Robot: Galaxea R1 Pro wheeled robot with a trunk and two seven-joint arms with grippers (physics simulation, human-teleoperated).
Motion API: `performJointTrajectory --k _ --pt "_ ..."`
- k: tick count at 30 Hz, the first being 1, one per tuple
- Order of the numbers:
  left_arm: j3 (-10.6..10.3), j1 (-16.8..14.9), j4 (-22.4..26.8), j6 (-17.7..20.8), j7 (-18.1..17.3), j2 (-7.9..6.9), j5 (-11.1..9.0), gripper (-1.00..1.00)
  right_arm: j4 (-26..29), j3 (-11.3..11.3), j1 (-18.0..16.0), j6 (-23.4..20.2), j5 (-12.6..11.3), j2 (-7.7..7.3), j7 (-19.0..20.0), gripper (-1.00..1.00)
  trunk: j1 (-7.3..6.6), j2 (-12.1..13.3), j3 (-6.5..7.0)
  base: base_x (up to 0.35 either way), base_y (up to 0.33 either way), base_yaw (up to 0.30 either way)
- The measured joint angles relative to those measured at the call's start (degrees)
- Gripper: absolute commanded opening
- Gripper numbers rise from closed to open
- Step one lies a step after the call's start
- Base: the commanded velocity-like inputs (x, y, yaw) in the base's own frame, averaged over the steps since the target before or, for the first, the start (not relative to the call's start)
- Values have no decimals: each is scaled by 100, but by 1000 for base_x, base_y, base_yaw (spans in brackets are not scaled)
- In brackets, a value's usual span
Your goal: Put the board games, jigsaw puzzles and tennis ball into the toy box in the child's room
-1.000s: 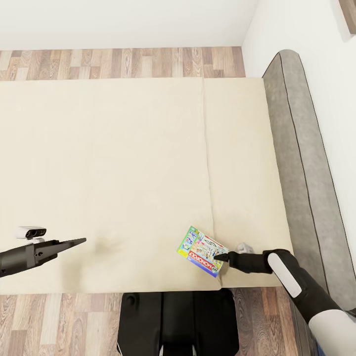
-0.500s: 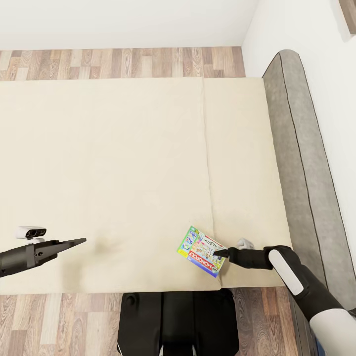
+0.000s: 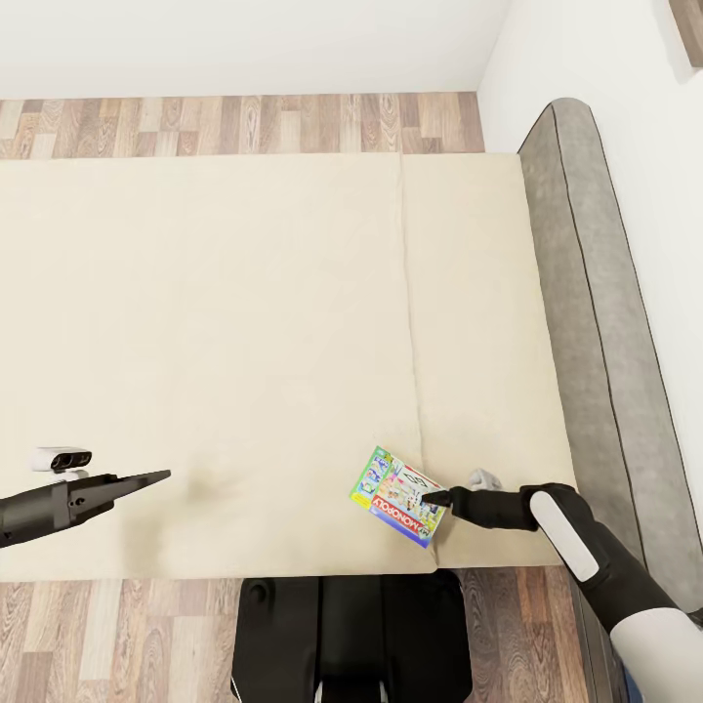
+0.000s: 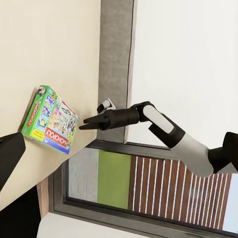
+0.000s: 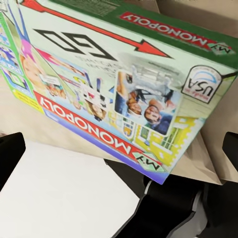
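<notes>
A green Monopoly board game (image 3: 395,493) with a colourful border lies flat on the bed (image 3: 244,322), near the mattress's front edge. My right gripper (image 3: 432,500) is open and hovers at the box's right edge. In the right wrist view its fingertips (image 5: 11,151) stand wide apart, with the board game (image 5: 114,84) close in front of them. The left wrist view catches the same board game (image 4: 49,121) with the right gripper (image 4: 84,123) pointing at it. Far to the left, my left gripper (image 3: 156,477) hangs open over the bare mattress, holding nothing.
A grey headboard (image 3: 596,322) runs along the bed's right side against a white wall. Wood-plank floor (image 3: 244,122) lies beyond the bed and in front of it, where my dark base (image 3: 351,635) stands. A dark-framed window (image 4: 148,193) is behind the right arm.
My right gripper has edged slightly up and toward the Monopoly box, then held still. The box and the left arm have not moved.
</notes>
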State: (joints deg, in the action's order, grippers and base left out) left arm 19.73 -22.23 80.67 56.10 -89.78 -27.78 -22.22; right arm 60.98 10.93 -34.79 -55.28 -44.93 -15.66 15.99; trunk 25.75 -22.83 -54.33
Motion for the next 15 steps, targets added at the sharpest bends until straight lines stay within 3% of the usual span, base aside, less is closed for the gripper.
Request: performJointTrajectory --k 15 --pt "5 -1 0 -2 0 2 3 100 -50 -1 -28 66 1 15 -21 100 0 0 0 0 0 0"
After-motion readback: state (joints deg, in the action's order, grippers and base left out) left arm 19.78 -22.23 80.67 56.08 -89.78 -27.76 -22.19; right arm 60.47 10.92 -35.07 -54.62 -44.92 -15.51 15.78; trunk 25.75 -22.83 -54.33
